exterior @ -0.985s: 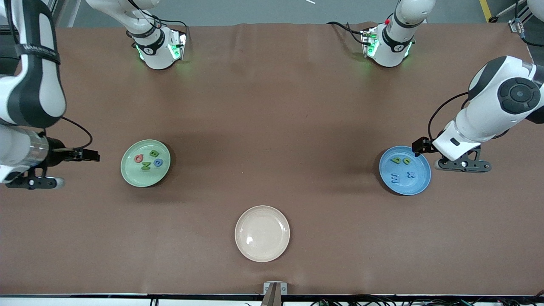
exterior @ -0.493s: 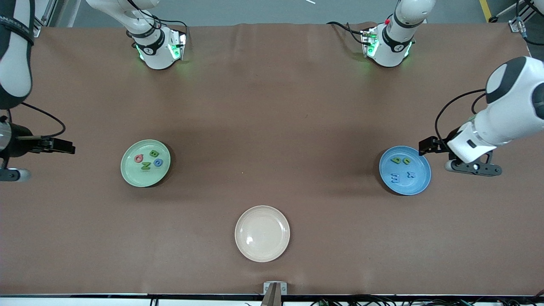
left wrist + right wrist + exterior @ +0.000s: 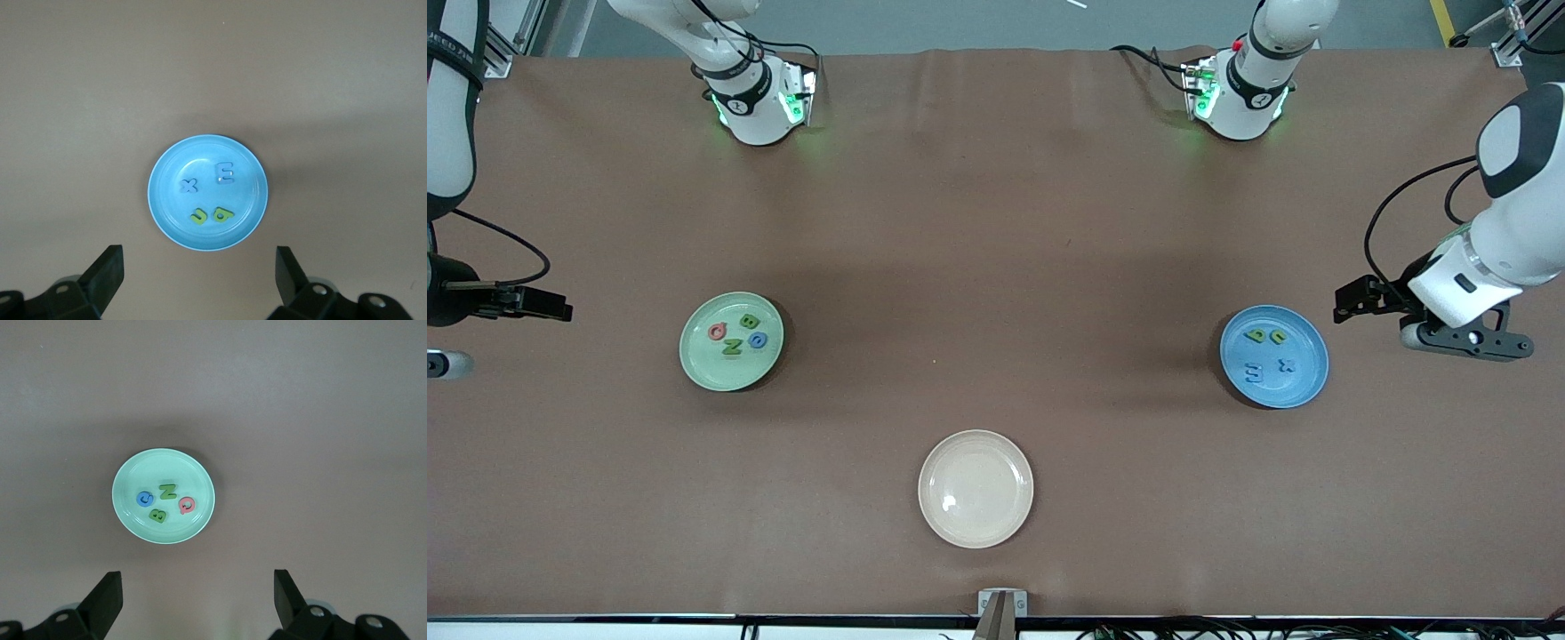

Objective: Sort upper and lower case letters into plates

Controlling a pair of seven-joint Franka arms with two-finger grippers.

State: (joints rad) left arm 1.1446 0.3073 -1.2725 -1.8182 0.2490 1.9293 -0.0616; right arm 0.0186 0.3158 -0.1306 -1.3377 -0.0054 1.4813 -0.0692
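Nearby, a cream plate sits empty, nearer the camera than both sorted plates.

Both arms are showing glossy white shells with black joint bands. Green lights are glowing on the two bases. Black cables are looping near each black hand.

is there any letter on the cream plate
No, the cream plate holds nothing; the letters lie in the mint green plate and the blue plate.
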